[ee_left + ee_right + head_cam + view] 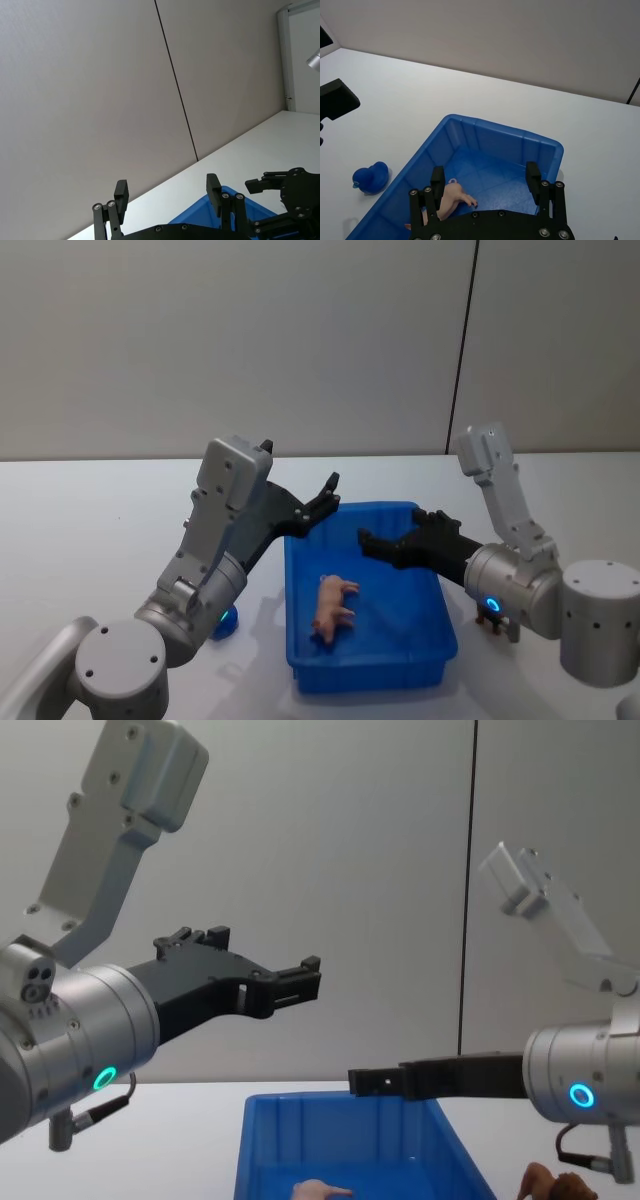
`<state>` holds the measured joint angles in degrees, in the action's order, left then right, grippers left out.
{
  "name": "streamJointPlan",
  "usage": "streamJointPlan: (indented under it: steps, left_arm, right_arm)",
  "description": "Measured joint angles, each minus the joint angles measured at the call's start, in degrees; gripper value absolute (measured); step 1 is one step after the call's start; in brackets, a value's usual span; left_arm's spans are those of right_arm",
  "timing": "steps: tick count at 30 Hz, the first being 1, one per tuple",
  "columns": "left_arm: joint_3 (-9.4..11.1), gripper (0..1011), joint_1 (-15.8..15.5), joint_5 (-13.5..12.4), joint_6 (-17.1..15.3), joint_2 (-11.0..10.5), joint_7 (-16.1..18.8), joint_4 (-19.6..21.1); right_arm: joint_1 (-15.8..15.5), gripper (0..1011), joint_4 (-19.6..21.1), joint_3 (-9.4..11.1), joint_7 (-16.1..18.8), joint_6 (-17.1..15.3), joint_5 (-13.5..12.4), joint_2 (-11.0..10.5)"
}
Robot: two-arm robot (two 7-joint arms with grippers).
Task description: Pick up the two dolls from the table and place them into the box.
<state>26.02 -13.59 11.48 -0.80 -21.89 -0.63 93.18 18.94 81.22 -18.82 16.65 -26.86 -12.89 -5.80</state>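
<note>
My right gripper (485, 174) hangs above the box (372, 676), over its right half, with its fingers apart and nothing between them. My left gripper (167, 186) is raised higher, above the box's far left corner, also spread wide and empty, pointing out toward the wall behind the box.

To the left of my right gripper's fingers and nearer to me, the pale pink doll (332, 606) lies on its side on the box floor, in the left half, close to the left wall. I judge that half of the job done. The reddish-brown doll (556, 1186) is not in the box: it stands on the worktop (90, 530) just to the right of the box, close under my right forearm and partly hidden by it. That one is left to pick up and drop in.

A small blue duck toy (371, 177) sits on the worktop just off the box's left side; it is no part of my task.

For room: the box's thick rim stands between my right gripper and the brown doll, so I would have to lift clear of that right wall before coming down outside it. The worktop beyond the box, left and far, lies bare. Inside the box there is open floor to the right of the pink doll for a second drop.
</note>
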Motion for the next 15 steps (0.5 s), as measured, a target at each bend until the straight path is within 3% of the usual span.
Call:
streamJointPlan:
  steps: [8,15]
  left_arm:
    - [0.00,1000,0.00,0.00,0.00,0.00,0.00,0.00]
    - [0.00,1000,0.00,0.00,0.00,0.00,0.00,0.00]
  right_arm:
    - [-0.29,1001,1.32,0.60,-0.20,1.25,-0.60,-0.55]
    - [-2.06,1001,5.06,2.49,-2.23,3.20,-2.54,-2.61]
